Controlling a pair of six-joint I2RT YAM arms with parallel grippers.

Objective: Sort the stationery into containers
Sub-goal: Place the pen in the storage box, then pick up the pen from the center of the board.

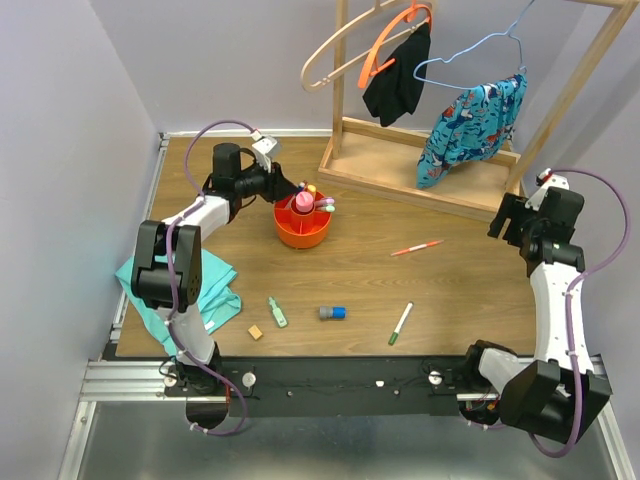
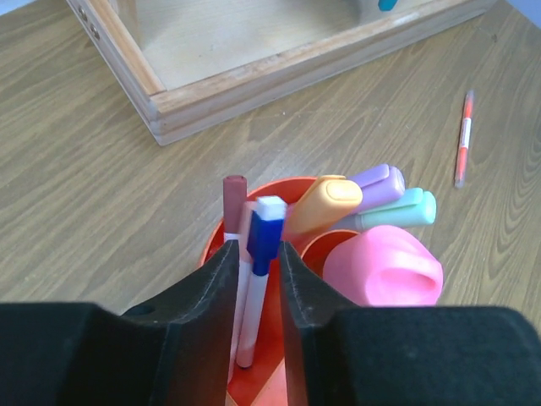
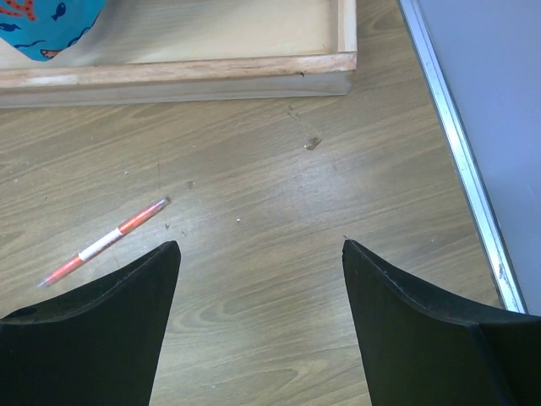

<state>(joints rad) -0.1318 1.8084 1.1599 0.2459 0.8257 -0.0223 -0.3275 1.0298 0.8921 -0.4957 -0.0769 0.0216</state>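
The left claw (image 2: 258, 249) hangs over the orange organiser (image 2: 210, 246), which stands left of centre toward the far side of the desk (image 1: 450, 300). Its jaws are only narrowly apart around a blue-capped marker (image 2: 264, 233) standing upright in a ring compartment. I cannot tell whether the fingers press on it or merely flank it. Just beside it stands a dark-red-capped marker (image 2: 234, 190). Leaning out of the organiser are an orange highlighter (image 2: 325, 203), a purple one (image 2: 380, 179) and a mint one (image 2: 406, 207), with a rounded pink piece (image 2: 385, 271) beside them.

The right claw (image 3: 260, 245) is spread wide with nothing between its fingers, above bare desk at the far right, near the wooden rack base (image 3: 177, 72).

A red marker (image 1: 417, 247) lies right of the organiser. Along the near side, from left to right, lie a tan cube (image 1: 256, 331), a green highlighter (image 1: 277, 312), a small blue-grey piece (image 1: 333, 313) and a green-capped marker (image 1: 400, 323). A teal cloth (image 1: 215, 290) lies at the left edge.
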